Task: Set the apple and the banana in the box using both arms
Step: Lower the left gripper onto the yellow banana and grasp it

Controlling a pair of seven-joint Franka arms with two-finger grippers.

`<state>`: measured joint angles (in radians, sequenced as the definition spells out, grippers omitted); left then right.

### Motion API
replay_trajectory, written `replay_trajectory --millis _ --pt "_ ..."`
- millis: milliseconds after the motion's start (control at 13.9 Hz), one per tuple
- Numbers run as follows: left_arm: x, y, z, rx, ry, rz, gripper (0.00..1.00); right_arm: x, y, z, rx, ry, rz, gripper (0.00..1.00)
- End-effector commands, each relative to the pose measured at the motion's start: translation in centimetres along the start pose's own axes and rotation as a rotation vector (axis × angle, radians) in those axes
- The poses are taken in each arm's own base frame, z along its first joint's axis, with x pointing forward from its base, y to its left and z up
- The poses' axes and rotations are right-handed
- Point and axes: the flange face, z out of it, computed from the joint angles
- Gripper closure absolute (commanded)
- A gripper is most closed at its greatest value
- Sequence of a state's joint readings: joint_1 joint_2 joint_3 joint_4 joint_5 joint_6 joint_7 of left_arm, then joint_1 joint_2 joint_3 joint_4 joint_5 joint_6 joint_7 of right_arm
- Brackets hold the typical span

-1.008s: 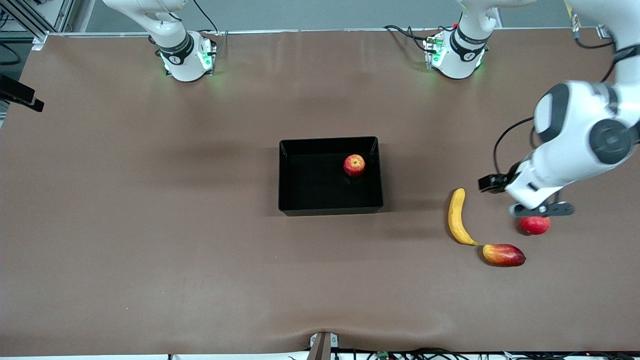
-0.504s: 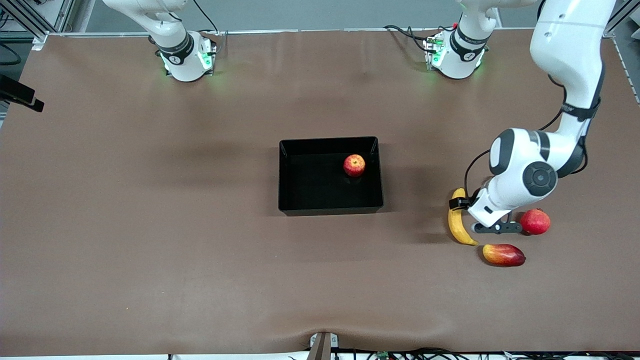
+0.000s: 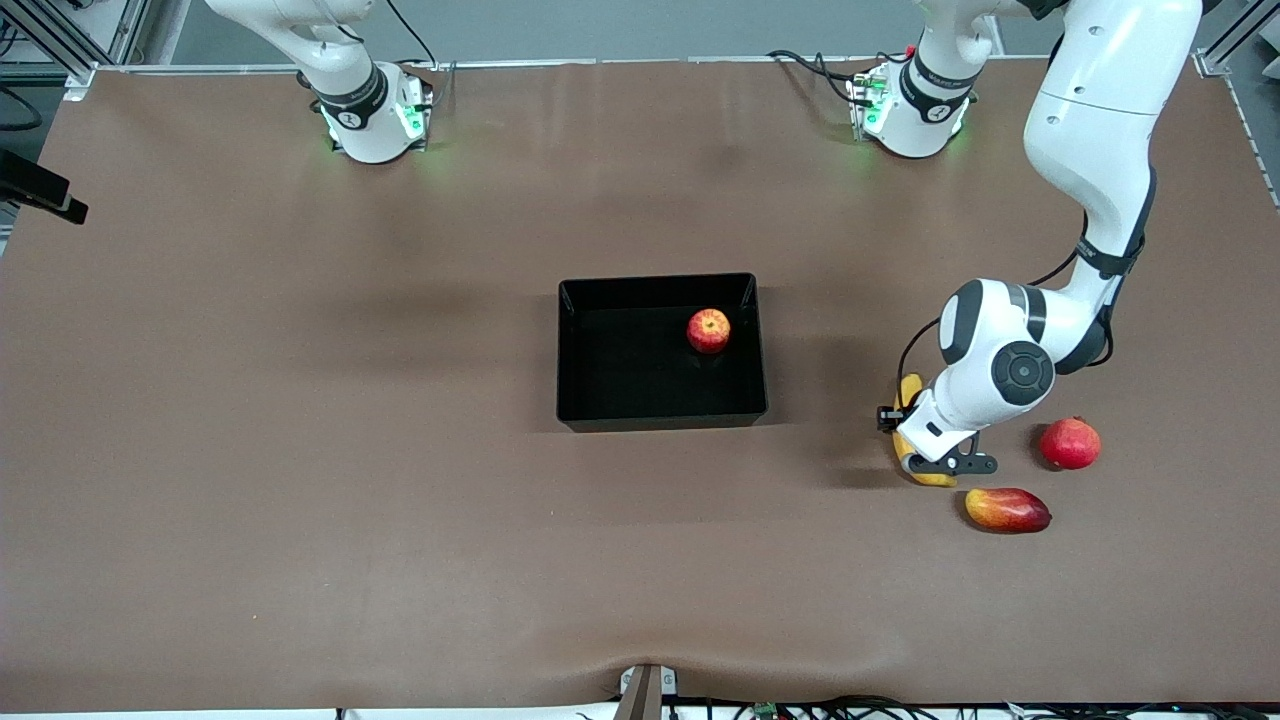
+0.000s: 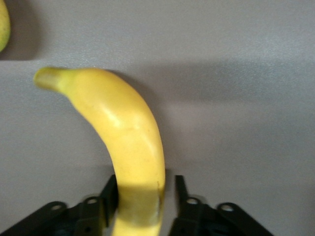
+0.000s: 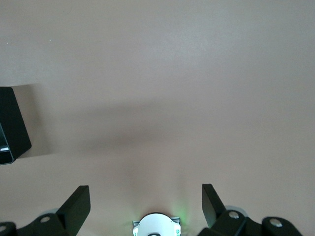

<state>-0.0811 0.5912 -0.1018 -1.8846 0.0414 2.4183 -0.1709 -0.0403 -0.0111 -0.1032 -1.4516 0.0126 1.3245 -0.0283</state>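
Long curved yellow banana (image 4: 129, 147) flat on table | left gripper (image 4: 141, 199) spread around it | right gripper (image 5: 145, 202) spread, waiting | small red apple (image 3: 708, 330) in black plastic box (image 3: 574, 350)

A robotics lab: two white arms (image 3: 1040, 330) are standing bolted to a brown-matted worktop (image 3: 300, 450), with cables (image 3: 800, 62) and aluminium framing (image 3: 60, 40) edging it.
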Motion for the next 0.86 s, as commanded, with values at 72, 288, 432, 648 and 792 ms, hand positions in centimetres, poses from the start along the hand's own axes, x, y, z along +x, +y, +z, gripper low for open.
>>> replay_trajectory --millis 72,288,432,648,792 --pt "0.3 0.9 -2.0 0.008 0.024 0.017 1.0 0.1 0.6 -0.1 0.017 -0.004 -0.001 0.0" --pt "-0.1 5.1 -8.8 0.022 0.022 0.073 1.0 0.1 1.0 -0.2 0.018 -0.002 0.006 0.0" --pt "0.1 8.5 -13.9 0.029 0.026 0.021 1.0 0.1 0.9 -0.2 0.024 -0.002 0.003 0.0" --pt "-0.3 16.4 -20.7 0.028 0.024 -0.031 1.0 0.1 0.8 -0.2 0.037 0.0 0.001 0.0" --pt "-0.9 20.1 -22.8 0.002 0.046 -0.097 1.0 0.1 0.9 -0.2 0.038 -0.001 0.003 0.0"
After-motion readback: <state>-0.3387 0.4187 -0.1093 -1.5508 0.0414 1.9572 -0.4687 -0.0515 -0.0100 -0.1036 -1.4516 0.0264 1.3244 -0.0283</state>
